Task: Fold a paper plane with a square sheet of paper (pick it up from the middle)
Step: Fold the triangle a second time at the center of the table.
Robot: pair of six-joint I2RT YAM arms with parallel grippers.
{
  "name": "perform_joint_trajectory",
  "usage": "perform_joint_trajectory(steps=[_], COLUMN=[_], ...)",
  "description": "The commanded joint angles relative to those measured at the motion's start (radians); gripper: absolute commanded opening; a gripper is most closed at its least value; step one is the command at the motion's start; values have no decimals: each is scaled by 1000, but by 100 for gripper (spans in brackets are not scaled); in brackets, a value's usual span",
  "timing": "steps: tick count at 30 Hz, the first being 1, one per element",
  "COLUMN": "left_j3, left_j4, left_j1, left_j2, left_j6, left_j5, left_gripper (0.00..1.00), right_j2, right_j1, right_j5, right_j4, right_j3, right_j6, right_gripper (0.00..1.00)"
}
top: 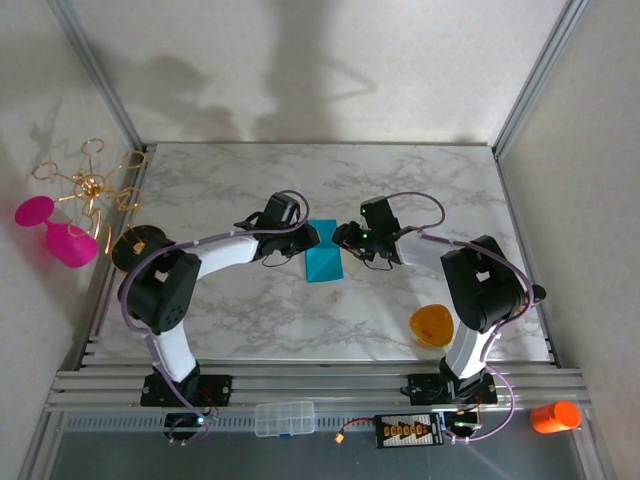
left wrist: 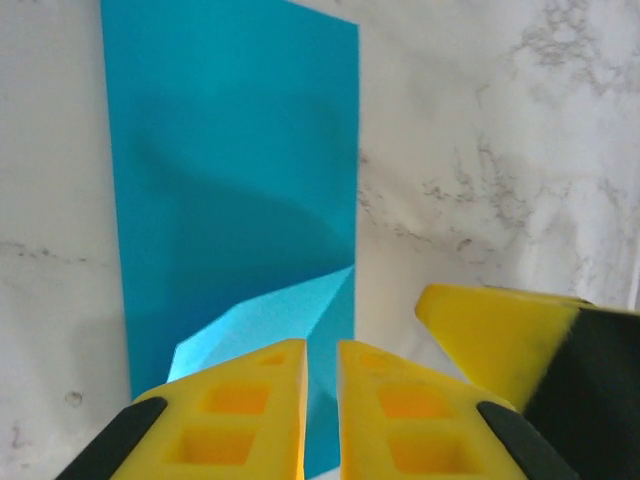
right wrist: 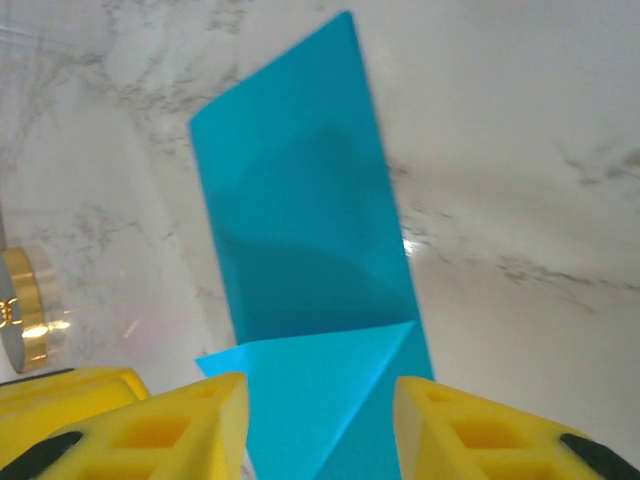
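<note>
The square sheet of paper (top: 323,255) lies on the marble table (top: 250,320) between my two grippers, folded into a narrow teal rectangle with one near corner turned over as a paler triangular flap (right wrist: 320,380). My left gripper (top: 305,240) is on the sheet's left side. In the left wrist view its fingertips (left wrist: 320,348) are nearly together, a thin slit between them, right over the flap on the paper (left wrist: 230,180). My right gripper (top: 343,237) is on the right side. In the right wrist view it stands open (right wrist: 318,390), one finger on each side of the flap of the paper (right wrist: 300,220).
A small orange bowl (top: 431,326) sits near the right arm's base. A pink goblet (top: 50,235), a gold wire ornament (top: 90,180) and a black round stand (top: 138,245) crowd the left edge. An orange cup (top: 555,416) and a clear box (top: 285,418) lie at the front rail.
</note>
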Motion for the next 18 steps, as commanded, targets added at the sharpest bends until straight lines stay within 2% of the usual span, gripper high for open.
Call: perform_joint_trajectory(steps=[1,18], left_j3=[32,-32], left_j4=[11,10], left_j1=[-4,-4], left_j2=[39,105], left_j6=[-13,-68], left_j5=[-7,-139], left_gripper=[15,7], right_j2=[-6,47], right_j1=[-4,14], right_j5=[10,-48], right_j4=[15,8], right_j3=[-16,-1], right_j6=[51,136], right_gripper=[44,43])
